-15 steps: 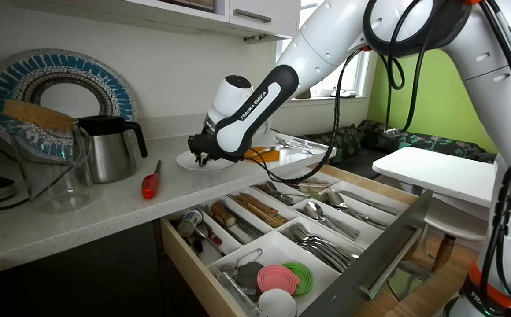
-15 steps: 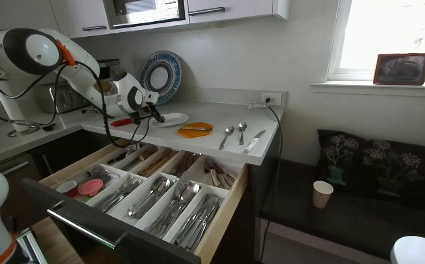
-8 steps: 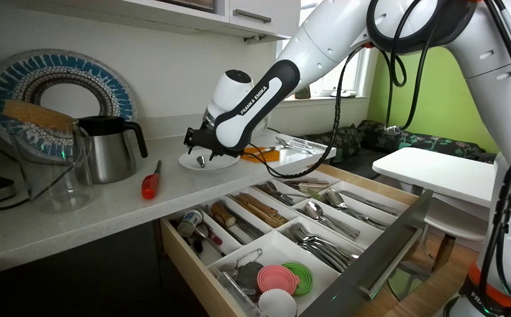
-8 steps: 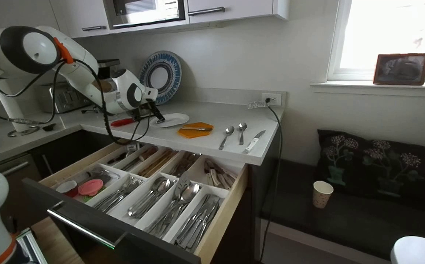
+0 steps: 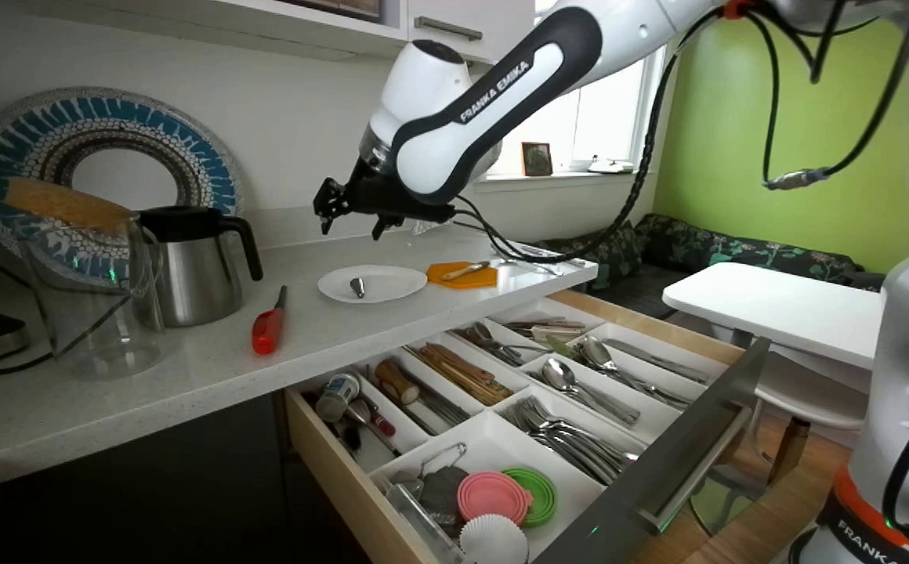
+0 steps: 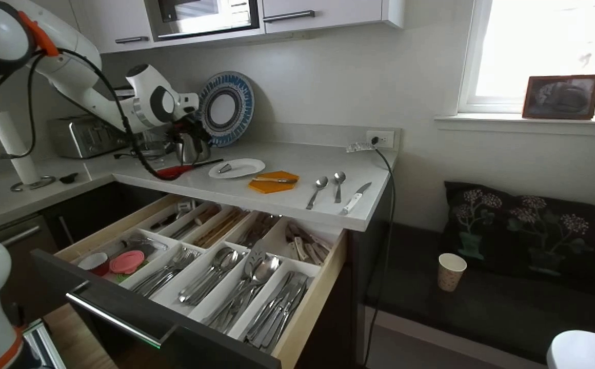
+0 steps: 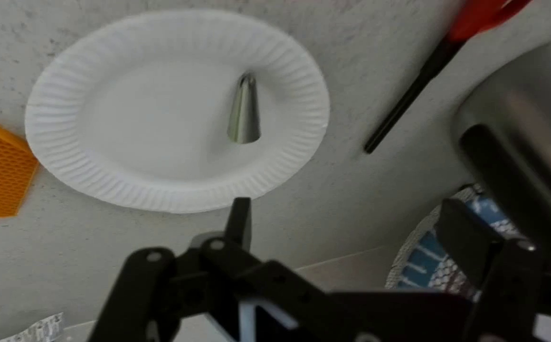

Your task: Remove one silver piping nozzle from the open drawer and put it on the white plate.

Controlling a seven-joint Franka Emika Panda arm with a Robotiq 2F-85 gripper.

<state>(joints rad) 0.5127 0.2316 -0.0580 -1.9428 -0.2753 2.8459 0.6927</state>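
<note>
A silver piping nozzle lies on its side on the white plate, within the ridged rim. Both exterior views also show the nozzle resting there. My gripper hangs in the air above the plate, well apart from it. Its fingers stand wide apart in the wrist view, with nothing between them. In an exterior view the dark fingers blend into the kettle behind. Below the counter, the drawer is pulled out, its compartments full of cutlery and small items.
An orange hexagonal mat bearing a wooden-handled tool touches or nearly touches the plate. A red lighter, the steel kettle and a glass jar stand on the counter. Two spoons and a knife lie near its end.
A second ago the gripper was down at the plate with its fingers together. They have since spread, leaving the nozzle on the plate, and the arm has risen away from it.
</note>
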